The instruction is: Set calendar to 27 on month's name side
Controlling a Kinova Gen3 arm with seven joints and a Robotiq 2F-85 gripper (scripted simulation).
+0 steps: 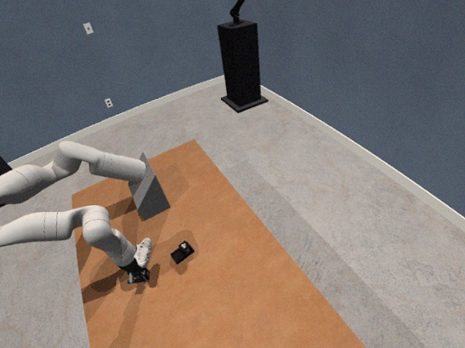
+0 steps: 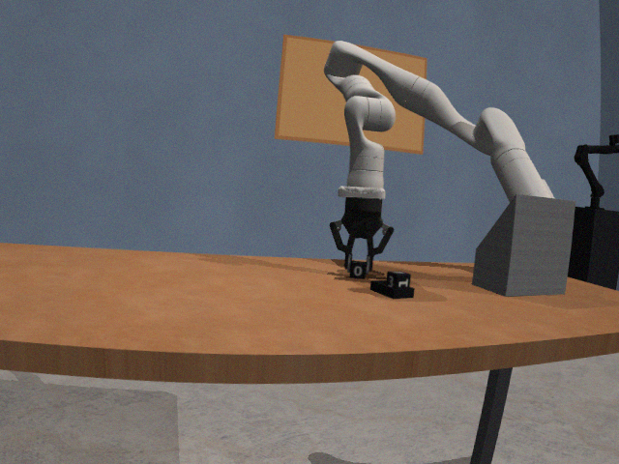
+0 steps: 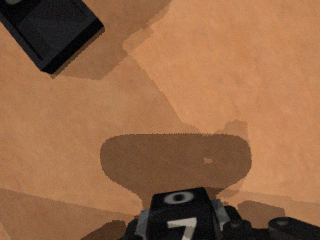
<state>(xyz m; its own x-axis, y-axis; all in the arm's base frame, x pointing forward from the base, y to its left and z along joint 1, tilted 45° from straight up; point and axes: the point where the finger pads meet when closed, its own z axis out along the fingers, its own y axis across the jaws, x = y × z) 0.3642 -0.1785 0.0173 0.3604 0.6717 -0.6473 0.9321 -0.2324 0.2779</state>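
Note:
My gripper (image 1: 139,276) (image 2: 359,265) (image 3: 182,220) points down and is shut on a black cube (image 2: 358,271) (image 3: 168,212), with a finger pad on each side. This cube shows a white 7 on top and a 0 on a side; whether it touches the table cannot be told. The black tray (image 1: 176,258) (image 2: 403,294) (image 3: 75,48) lies flat nearby, at upper left in the wrist view. A second black cube (image 2: 398,277) stands at one end of the tray, with an upright 3 and a sideways 1 on its visible sides. The tray's other end is empty.
The wooden table (image 1: 242,312) (image 2: 199,309) carries all of this. The grey wedge-shaped arm base (image 1: 152,197) (image 2: 537,245) stands beyond the tray, to its right in the exterior view. Black pedestals stand off the table.

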